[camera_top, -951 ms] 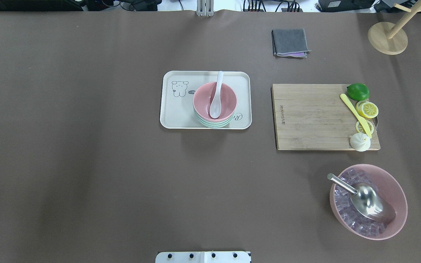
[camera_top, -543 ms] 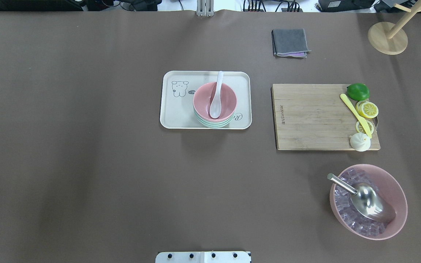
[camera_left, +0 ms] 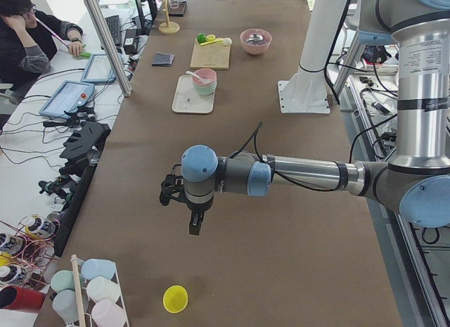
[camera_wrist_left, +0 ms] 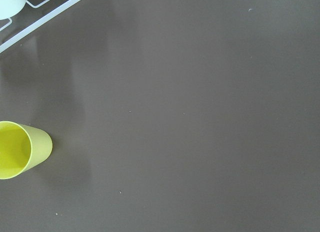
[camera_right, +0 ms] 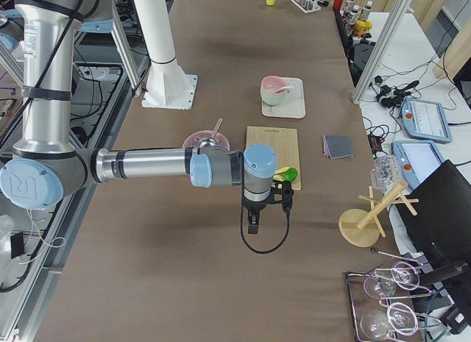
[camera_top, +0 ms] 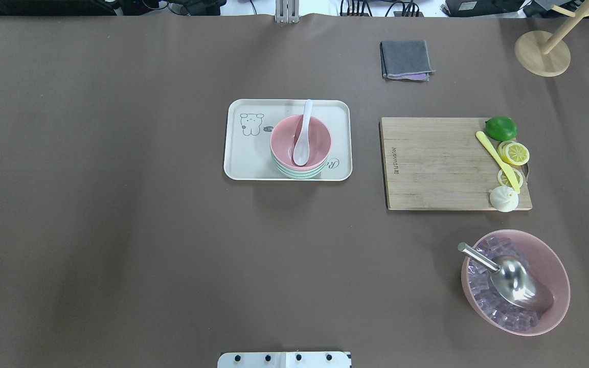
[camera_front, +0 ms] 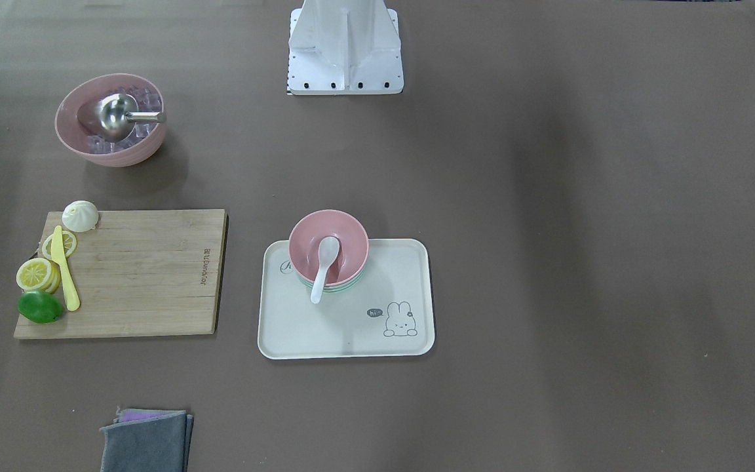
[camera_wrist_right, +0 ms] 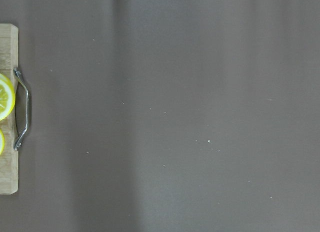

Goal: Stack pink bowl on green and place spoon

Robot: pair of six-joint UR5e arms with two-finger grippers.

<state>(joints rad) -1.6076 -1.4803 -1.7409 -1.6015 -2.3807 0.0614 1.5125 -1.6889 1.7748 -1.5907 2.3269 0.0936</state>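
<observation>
The pink bowl (camera_top: 315, 140) sits nested on the green bowl (camera_top: 297, 174) on a cream tray (camera_top: 246, 163) at the table's middle. A white spoon (camera_top: 302, 139) lies in the pink bowl with its handle over the far rim. The stack also shows in the front view (camera_front: 348, 242). My left gripper (camera_left: 195, 225) hovers over bare table far from the tray, near a yellow cup (camera_wrist_left: 20, 149). My right gripper (camera_right: 253, 226) hovers beside the cutting board's end. Both show only in the side views, so I cannot tell whether they are open or shut.
A wooden cutting board (camera_top: 437, 163) with a lime, lemon slices, a yellow knife and a bun lies right of the tray. A large pink bowl (camera_top: 555, 266) holds ice cubes and a metal scoop. A grey cloth (camera_top: 406, 59) and a wooden stand (camera_top: 542, 53) are at the back.
</observation>
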